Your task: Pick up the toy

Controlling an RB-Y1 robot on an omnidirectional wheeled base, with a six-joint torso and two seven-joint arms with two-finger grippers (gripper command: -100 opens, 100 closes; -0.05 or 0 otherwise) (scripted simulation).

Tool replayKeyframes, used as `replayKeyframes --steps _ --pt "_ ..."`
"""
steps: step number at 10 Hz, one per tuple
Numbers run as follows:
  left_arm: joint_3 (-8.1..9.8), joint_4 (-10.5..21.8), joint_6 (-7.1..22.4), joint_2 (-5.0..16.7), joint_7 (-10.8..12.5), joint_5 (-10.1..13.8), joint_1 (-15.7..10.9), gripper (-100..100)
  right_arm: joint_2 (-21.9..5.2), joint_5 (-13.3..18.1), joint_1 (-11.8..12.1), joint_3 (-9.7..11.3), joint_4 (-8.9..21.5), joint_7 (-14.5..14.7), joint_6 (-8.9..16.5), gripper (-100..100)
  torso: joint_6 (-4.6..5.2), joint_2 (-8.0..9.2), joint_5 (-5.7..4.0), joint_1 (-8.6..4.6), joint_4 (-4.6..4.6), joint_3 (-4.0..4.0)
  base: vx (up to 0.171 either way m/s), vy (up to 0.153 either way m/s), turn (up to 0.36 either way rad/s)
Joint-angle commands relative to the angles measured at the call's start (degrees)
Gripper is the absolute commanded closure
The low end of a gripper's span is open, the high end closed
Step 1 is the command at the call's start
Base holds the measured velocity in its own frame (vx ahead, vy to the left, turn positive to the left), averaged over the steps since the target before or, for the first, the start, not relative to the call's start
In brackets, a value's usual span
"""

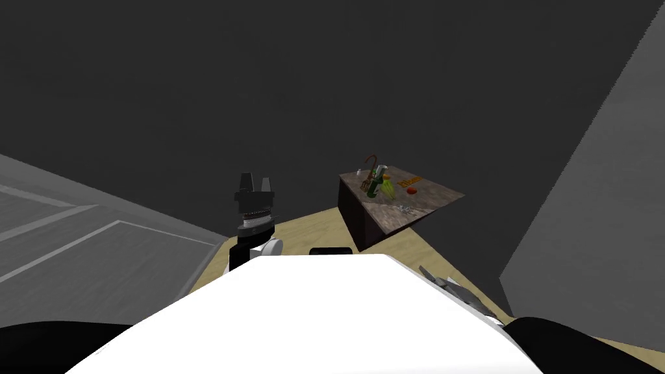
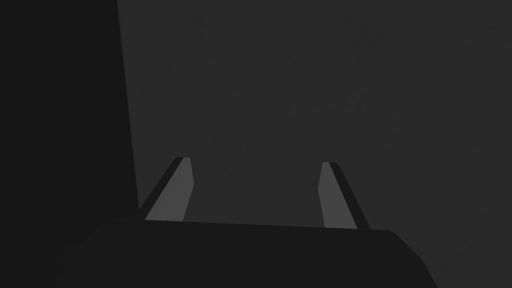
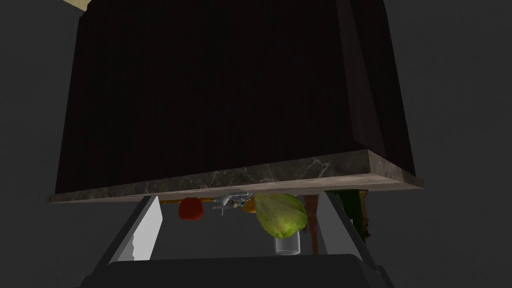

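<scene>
The left gripper point(image 1: 254, 184) is raised at about 11 o'clock from the chest tip, forearm upright and fingers pointing up at a dark wall point(image 1: 325, 84). In the left wrist view its 2 fingers point(image 2: 170, 192) stand spread wide with nothing between them. At about 1 o'clock sits a dark cabinet table point(image 1: 356, 217) with a marbled brown top, standing on a tan floor point(image 1: 312, 227). The toy point(image 1: 406, 209) is a small grey model, perhaps an aircraft, lying on the top near the front edge, at about 4 o'clock from a green bottle point(image 1: 375, 182) and at 6 o'clock from a red fruit point(image 1: 411, 190). In the right wrist view the toy point(image 3: 230, 202) lies with its long axis along the table's near edge. It is too small to tell which end is the nose. There it sits between the red fruit point(image 3: 191, 208) and a green leafy head point(image 3: 281, 215), with an orange item point(image 3: 248, 206) just beside it. A clear glass point(image 3: 287, 245) stands past the leafy head, and its contents cannot be made out. The bottle stands upright. The right forearm point(image 1: 454, 289) is low at about 4 o'clock from the chest tip. The right gripper point(image 3: 239, 220) faces the table's dark front, well apart from it, its 2 fingers point(image 3: 145, 235) parted and empty.
</scene>
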Motion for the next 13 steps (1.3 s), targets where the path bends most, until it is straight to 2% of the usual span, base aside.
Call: replayKeyframes --steps 1,2,3,4,5,6,7,8,10,11,12,13 --pt "0.0 0.0 0.0 0.0 0.0 0.0 0.0 0 -0.52 2.73 1.61 -0.79 0.82 0.06 0.02 -100 0.0 0.0 0.0 0.0 0.0 0.0 0.01 0.007 0.172" --pt "0.01 0.0 0.0 0.0 0.0 0.0 0.01 0 -2.55 4.4 3.85 -1.35 2.01 -0.03 1.28 -100 0.05 0.0 0.0 -0.01 0.0 0.0 0.011 0.011 0.278" --pt "0.0 0.0 0.0 0.0 0.0 0.0 0.0 0 -2.55 6.12 3.98 -1.35 2.01 -0.03 1.28 -100 0.01 0.0 0.0 -0.01 0.0 0.0 0.012 0.001 0.145" --pt "0.01 0.0 0.0 0.0 0.0 0.0 0.01 0 -4.58 7.94 5.67 -1.84 3.13 -0.03 2.54 -100 0.05 -0.01 -0.01 -0.01 0.0 -0.01 0.02 0.004 0.235" --pt "0.0 0.0 0.0 0.0 0.0 0.0 0.0 0 -4.58 9.59 6.2 -1.84 3.13 -0.03 2.54 -100 0.01 -0.05 -0.01 -0.03 -0.01 -0.03 0.019 -0.003 0.156" --pt "0.01 0.0 0.0 0.0 0.0 0.0 0.01 0 -6.61 11.3 8.2 -2.26 4.19 0.05 3.8 -100 0.06 -0.05 -0.01 -0.03 -0.01 -0.03 0.023 0.0 0.319" --pt "0.0 0.0 0.0 0.0 0.0 0.0 0.0 0 -6.61 12.92 8.27 -2.26 4.19 0.05 3.8 -100 0.0 -0.07 0.0 -0.03 -0.02 -0.04 0.019 -0.012 0.12" --pt "0.01 0.0 0.0 0.0 0.0 0.0 0.01 0 -8.61 14.66 10.17 -2.6 5.17 0.21 5.04 -100 0.07 -0.06 -0.02 -0.06 -0.01 -0.03 0.025 -0.005 0.205" --pt "0.01 0.0 0.0 0.0 0.0 0.0 0.01 0 -8.61 16.82 10.17 -2.6 5.17 0.21 5.04 -100 0.07 -0.08 -0.02 -0.06 -0.01 -0.05 0.02 -0.009 0.051" --pt "0.01 0.0 0.0 0.0 0.0 0.0 0.02 0 -10.58 19.03 11.89 -2.87 6.1 0.44 6.28 -100 0.09 -0.03 -0.02 -0.03 0.0 -0.02 0.02 -0.003 0.261" --pt "0.0 0.0 0.0 0.0 0.0 0.0 0.0 0 -10.58 20.24 11.89 -2.87 6.1 0.44 6.28 -100 0.02 -0.05 -0.01 -0.04 -0.01 -0.03 0.024 -0.016 0.129" --pt "0.01 0.0 0.0 0.0 0.0 0.0 0.02 0 -12.52 22.35 13.44 -3.06 6.95 0.74 7.49 -100 0.07 -0.07 -0.03 -0.07 -0.01 -0.04 0.036 -0.022 0.222"
